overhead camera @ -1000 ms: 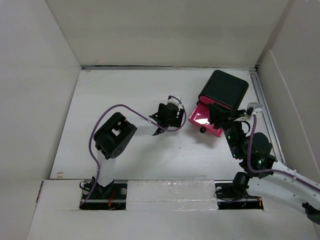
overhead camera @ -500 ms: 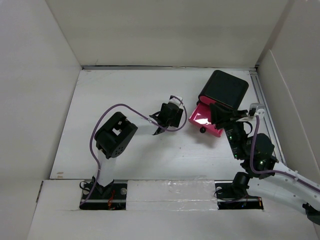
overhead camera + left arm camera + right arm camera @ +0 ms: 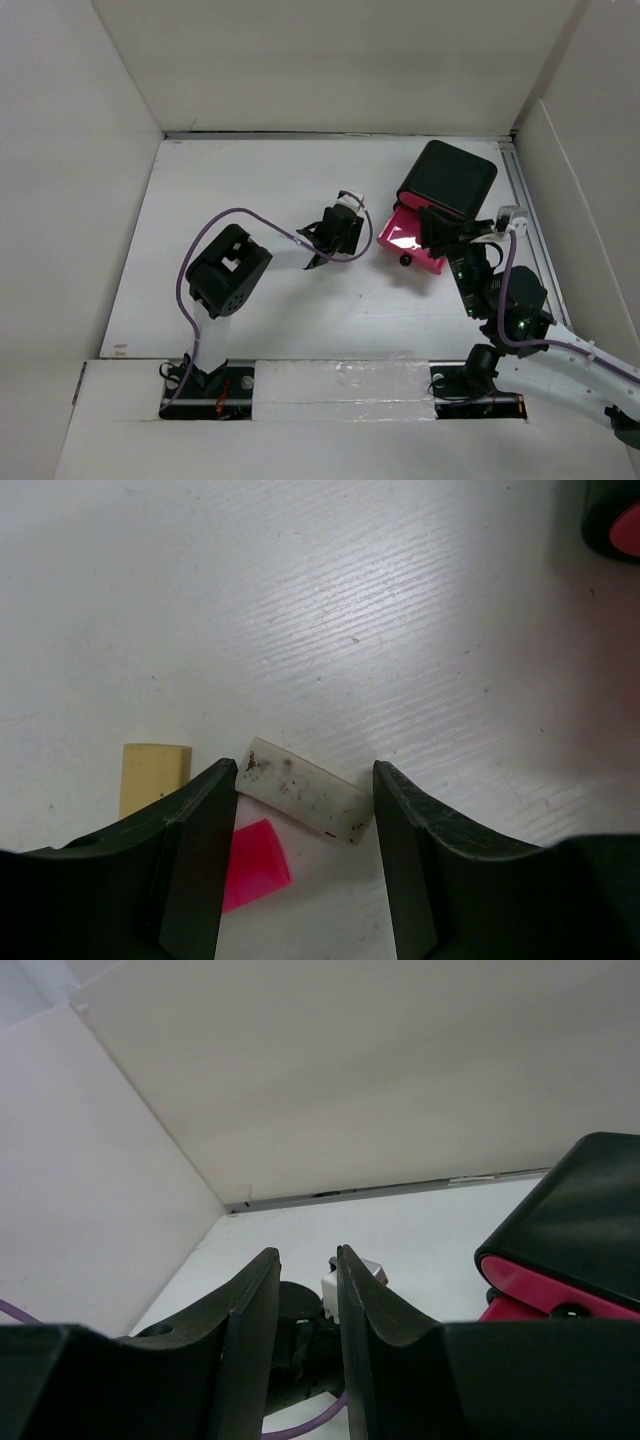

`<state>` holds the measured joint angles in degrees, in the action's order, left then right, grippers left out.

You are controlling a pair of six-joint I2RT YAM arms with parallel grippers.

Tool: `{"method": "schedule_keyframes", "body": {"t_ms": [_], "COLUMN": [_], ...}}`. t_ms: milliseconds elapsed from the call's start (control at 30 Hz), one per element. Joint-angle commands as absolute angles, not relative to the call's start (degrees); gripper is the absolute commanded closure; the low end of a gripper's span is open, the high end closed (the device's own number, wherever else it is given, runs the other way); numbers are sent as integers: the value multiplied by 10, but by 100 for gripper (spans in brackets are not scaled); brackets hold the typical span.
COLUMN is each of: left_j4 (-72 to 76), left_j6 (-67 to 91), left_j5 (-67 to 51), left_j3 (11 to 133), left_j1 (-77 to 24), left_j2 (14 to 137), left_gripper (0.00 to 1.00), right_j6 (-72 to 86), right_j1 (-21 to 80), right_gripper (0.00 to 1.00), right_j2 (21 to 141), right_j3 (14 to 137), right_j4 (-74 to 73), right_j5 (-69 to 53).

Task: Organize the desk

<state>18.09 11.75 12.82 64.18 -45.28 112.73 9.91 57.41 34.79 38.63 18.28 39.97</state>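
The white desk (image 3: 250,180) shows in the top view. My left gripper (image 3: 318,255) is low over the desk's middle. In the left wrist view it (image 3: 305,772) is closed on a dirty white eraser (image 3: 305,800) that lies flat on the desk (image 3: 300,600). A small pink piece (image 3: 255,875) lies between the jaws behind the eraser. A yellow eraser (image 3: 155,775) lies just outside the left finger. My right gripper (image 3: 437,226) hovers by the pink drawer; its jaws (image 3: 306,1260) stand a narrow gap apart and hold nothing.
A black box (image 3: 450,175) stands at the back right with its pink drawer (image 3: 405,235) pulled out and a black knob (image 3: 405,260) in front. A black and pink part (image 3: 612,518) shows in the left wrist view's corner. White walls surround the desk.
My left gripper has stayed in place over the erasers. The right arm has barely moved.
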Motion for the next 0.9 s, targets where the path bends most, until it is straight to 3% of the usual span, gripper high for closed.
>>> {"method": "schedule_keyframes", "body": {"t_ms": [0,867], "left_j4": [144,99], "left_j6": [127,141], "left_j5": [115,98], "left_j3": [634,655], "left_j1": [-454,-476], "left_j2": [1077,933], "left_gripper": [63,61], "right_j6": [98,98], "right_j1": [573,573], "right_gripper": [65,65], "right_j2": [350,352], "right_j3": [408,409], "right_j4": [197,198], "right_j5": [391,390]}}
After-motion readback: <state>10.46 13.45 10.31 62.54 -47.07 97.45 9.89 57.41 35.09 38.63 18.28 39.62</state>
